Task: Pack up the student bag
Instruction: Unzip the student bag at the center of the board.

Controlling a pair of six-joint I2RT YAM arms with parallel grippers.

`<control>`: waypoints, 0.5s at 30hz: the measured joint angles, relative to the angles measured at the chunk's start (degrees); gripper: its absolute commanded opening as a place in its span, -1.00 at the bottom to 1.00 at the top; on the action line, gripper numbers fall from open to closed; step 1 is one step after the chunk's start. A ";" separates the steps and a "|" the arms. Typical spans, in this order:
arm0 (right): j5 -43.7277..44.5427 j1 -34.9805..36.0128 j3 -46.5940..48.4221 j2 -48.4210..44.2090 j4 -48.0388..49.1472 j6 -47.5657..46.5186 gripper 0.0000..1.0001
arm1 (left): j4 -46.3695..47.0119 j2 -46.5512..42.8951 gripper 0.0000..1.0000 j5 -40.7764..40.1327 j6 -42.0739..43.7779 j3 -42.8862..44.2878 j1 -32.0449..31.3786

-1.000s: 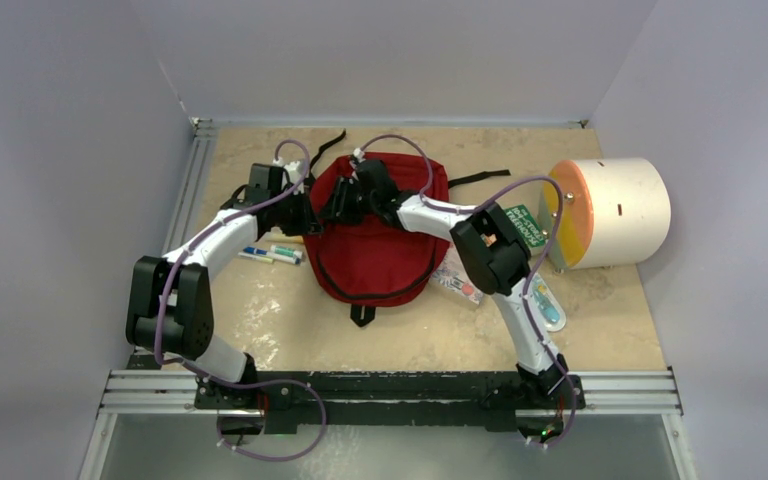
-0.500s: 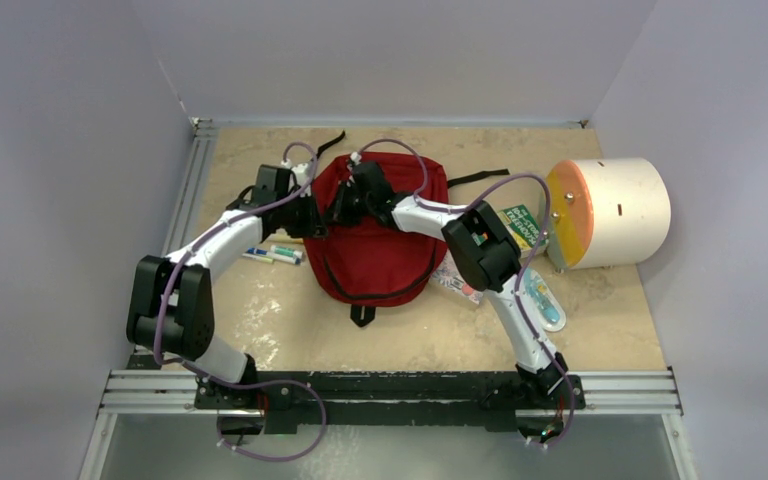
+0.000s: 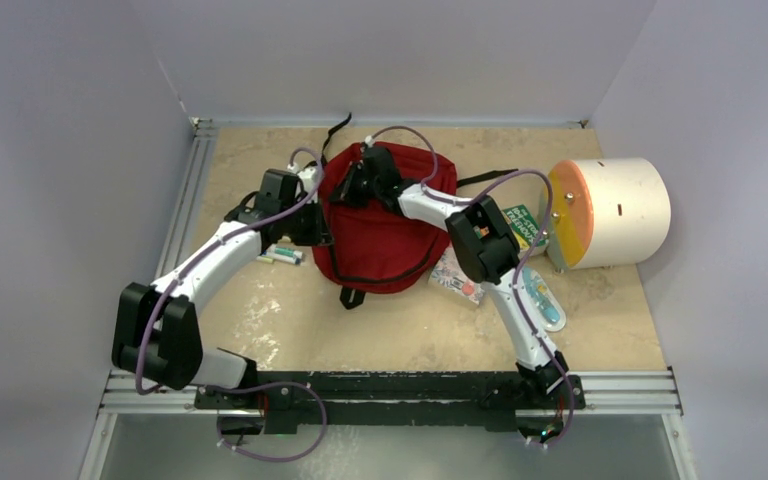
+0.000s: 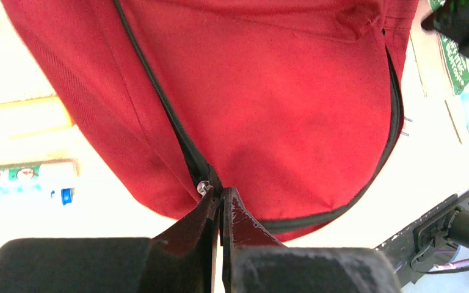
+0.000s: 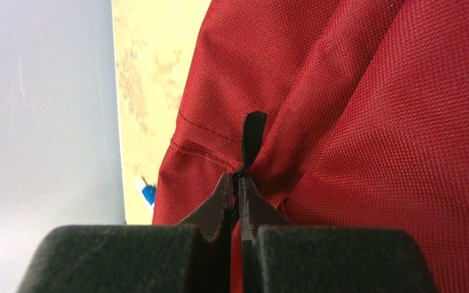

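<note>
The dark-red student bag (image 3: 390, 235) lies in the middle of the table, its front panel filling the left wrist view (image 4: 269, 91). My left gripper (image 3: 318, 228) sits at the bag's left edge, shut (image 4: 221, 192) on the black zipper pull partway along the zipper track (image 4: 159, 97), beside a small silver ring (image 4: 203, 186). At the bag's top left corner, my right gripper (image 3: 352, 188) is shut (image 5: 237, 178) on a black fabric loop (image 5: 253, 137) sewn into the red cloth (image 5: 372, 122). The bag's inside is hidden.
A cream cylinder (image 3: 615, 210) with an orange face lies at the right. A green booklet (image 3: 523, 225), a printed packet (image 3: 455, 277) and a teal blister pack (image 3: 546, 303) lie right of the bag. Markers (image 3: 282, 255) lie to its left. Black straps (image 3: 480, 179) trail behind it.
My right gripper has shut on the black loop and drawn the bag's top toward the back wall. The left arm has shifted slightly toward the front; the bag has bunched shorter.
</note>
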 measured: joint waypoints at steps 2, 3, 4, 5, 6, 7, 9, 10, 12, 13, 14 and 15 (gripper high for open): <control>0.26 -0.98 1.55 0.85 -0.02 0.11 -1.00 | -1.11 -1.66 -1.00 -0.39 -0.04 -0.26 -0.15; 0.37 -1.44 2.23 1.20 -0.02 0.22 -1.00 | -1.60 -2.54 -1.00 -0.66 -0.07 -0.50 -0.20; 0.39 -1.81 2.71 1.44 -0.02 0.28 -1.00 | -1.90 -3.28 -1.00 -0.85 -0.09 -0.79 -0.20; 0.42 -2.21 3.21 1.64 -0.20 0.46 -1.00 | -2.19 -3.80 -1.00 -1.03 -0.13 -0.96 -0.20; 0.39 -2.58 3.91 1.90 -0.37 0.68 -1.00 | -2.27 -4.48 -1.00 -1.27 -0.26 -1.38 -0.20; 0.39 -2.89 4.70 2.25 -0.44 0.87 -1.00 | -2.16 -4.98 -1.00 -1.46 -0.59 -1.79 -0.20; 0.35 -3.28 6.08 2.99 -0.57 1.14 -1.00 | -1.38 -6.12 -1.00 -1.79 -1.57 -3.30 -0.22; 0.31 -3.43 7.02 3.43 -0.74 1.31 -1.00 | -0.81 -6.56 -1.00 -1.86 -2.12 -4.17 -0.33; 0.33 -3.63 8.72 4.48 -1.27 1.53 -1.00 | -0.07 -6.95 -1.00 -1.88 -3.52 -5.84 -0.96; 0.31 -3.72 9.60 5.03 -1.60 1.62 -1.00 | 0.24 -6.95 -1.00 -1.92 -4.24 -6.49 -1.53; 0.20 -3.80 10.43 5.64 -1.84 1.68 -1.00 | 0.52 -6.95 -1.00 -1.97 -4.79 -6.95 -2.12; 0.11 -3.87 10.93 5.97 -1.99 1.66 -1.00 | 0.94 -6.95 -1.00 -2.08 -5.53 -7.43 -2.91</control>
